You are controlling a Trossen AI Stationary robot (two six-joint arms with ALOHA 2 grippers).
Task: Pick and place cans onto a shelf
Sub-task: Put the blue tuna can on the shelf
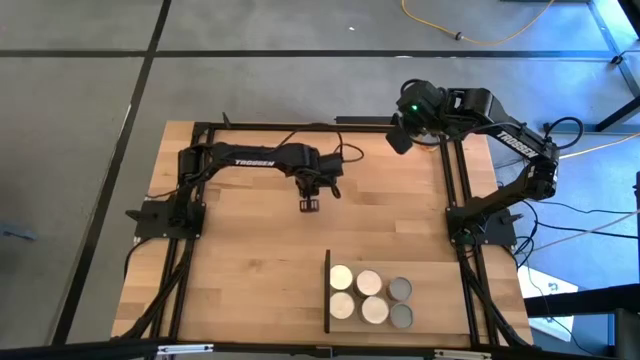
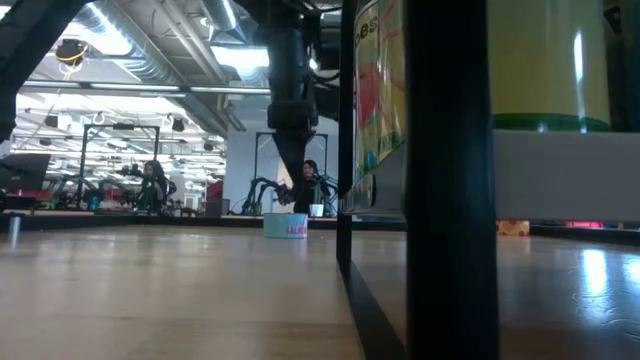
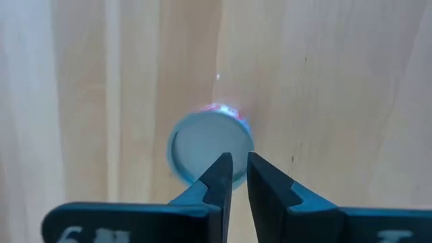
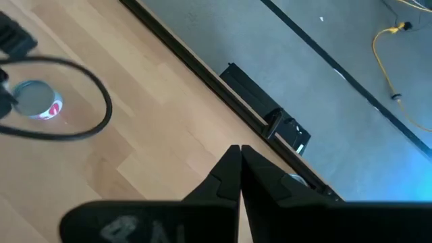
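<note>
Can [image 3: 210, 145] stands upright, flat top up, on my table [image 1: 250, 260]. Left gripper [image 3: 234, 177] hovers above it pointing down, fingers slightly parted, gripping nothing. Right gripper [image 4: 236, 172] closed.

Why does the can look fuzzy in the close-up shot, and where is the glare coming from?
Left wrist view: the can is soft and blurred at its rim, with a bright pink-blue glint on one edge, while the fingers look sharper. Low view: ceiling lights mirror on the tabletop, and the near shelf looms dark and out of focus.
</note>
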